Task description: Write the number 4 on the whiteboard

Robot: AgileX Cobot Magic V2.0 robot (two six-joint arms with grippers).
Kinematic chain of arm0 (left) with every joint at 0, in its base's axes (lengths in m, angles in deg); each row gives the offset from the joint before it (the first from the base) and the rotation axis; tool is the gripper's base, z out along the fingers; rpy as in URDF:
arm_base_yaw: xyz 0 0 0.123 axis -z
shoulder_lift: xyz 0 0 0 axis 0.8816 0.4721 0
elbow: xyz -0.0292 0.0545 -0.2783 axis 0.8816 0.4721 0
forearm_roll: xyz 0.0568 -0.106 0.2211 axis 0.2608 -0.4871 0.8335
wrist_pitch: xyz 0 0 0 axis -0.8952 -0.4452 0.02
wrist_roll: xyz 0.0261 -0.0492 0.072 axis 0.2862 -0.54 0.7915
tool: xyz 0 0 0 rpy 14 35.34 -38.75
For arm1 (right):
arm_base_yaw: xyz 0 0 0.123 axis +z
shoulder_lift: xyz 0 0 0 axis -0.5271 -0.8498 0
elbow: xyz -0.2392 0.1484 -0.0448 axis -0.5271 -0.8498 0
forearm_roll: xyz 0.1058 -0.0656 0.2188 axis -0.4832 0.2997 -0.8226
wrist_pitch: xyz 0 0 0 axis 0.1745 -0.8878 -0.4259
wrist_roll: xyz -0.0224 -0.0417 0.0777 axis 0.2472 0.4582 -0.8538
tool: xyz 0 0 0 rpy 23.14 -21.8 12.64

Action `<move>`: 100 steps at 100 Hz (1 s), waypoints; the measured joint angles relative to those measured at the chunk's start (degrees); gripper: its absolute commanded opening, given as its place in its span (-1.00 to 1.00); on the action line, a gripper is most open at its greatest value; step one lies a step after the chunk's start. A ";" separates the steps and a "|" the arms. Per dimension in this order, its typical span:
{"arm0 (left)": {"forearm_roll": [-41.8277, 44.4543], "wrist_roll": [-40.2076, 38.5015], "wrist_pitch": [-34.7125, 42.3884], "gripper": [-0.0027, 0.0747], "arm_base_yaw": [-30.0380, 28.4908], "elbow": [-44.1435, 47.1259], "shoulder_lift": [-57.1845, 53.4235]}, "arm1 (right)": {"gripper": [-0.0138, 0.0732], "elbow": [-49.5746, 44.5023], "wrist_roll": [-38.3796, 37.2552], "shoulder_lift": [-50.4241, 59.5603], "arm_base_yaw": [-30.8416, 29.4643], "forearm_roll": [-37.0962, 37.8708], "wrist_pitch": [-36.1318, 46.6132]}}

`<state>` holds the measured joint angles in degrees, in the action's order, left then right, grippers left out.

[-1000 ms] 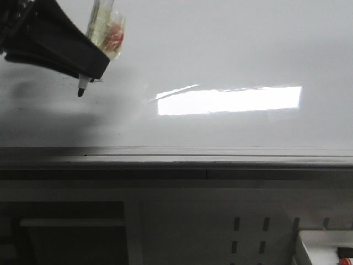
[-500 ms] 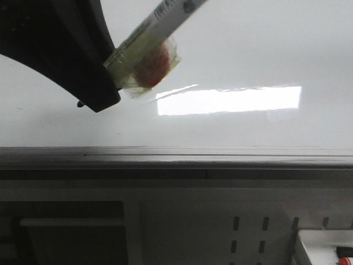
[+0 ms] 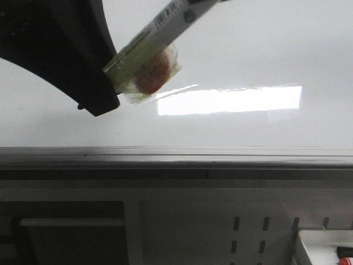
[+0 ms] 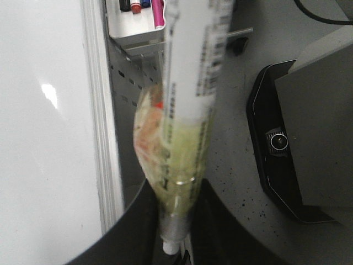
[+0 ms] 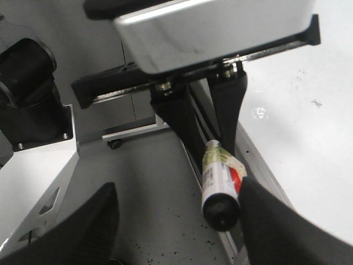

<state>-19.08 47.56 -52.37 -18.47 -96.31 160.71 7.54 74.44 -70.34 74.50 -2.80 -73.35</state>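
Note:
The whiteboard point(image 3: 248, 49) fills the upper front view, glossy white with a bright rectangular reflection; it also shows as the whiteboard point(image 4: 38, 165) and the whiteboard point(image 5: 309, 143) in the wrist views. The number 4 is out of view. My left gripper point(image 3: 99, 102) looms large and black at upper left, shut on a white marker point(image 3: 165, 22) wrapped in yellowish tape with a red patch. Its barrel slants up to the right and its tip is hidden behind the fingers. The marker point(image 4: 193, 72) sits between the left gripper point(image 4: 174, 243) fingers. My right gripper point(image 5: 176, 226) is open, looking at the marker point(image 5: 218, 185).
A grey metal rail point(image 3: 176, 157) runs along the board's near edge, with a perforated panel below. A white tray point(image 3: 325, 248) holding markers sits at lower right, seen too as the tray point(image 4: 138, 22). A black and grey robot base point(image 4: 298, 149) stands on the speckled floor.
The left gripper has swung closer to the camera. The marker has tilted, barrel now slanting up to the right, and its black tip has gone behind the fingers.

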 measured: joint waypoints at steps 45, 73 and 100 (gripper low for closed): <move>0.14 0.40 1.79 -0.98 0.13 0.00 -1.42 | 0.28 2.71 0.24 -7.02 2.01 -1.90 2.52; 2.13 2.74 2.77 -0.98 0.13 0.00 -3.32 | 0.28 3.32 0.28 -8.34 2.01 -6.68 3.82; 2.25 2.93 3.11 -0.98 0.13 0.00 -3.55 | -0.07 4.42 0.28 -8.68 2.01 -6.68 3.71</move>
<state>-16.83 50.49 -49.26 -18.34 -96.31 157.16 11.96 74.72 -79.02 76.51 -9.48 -69.64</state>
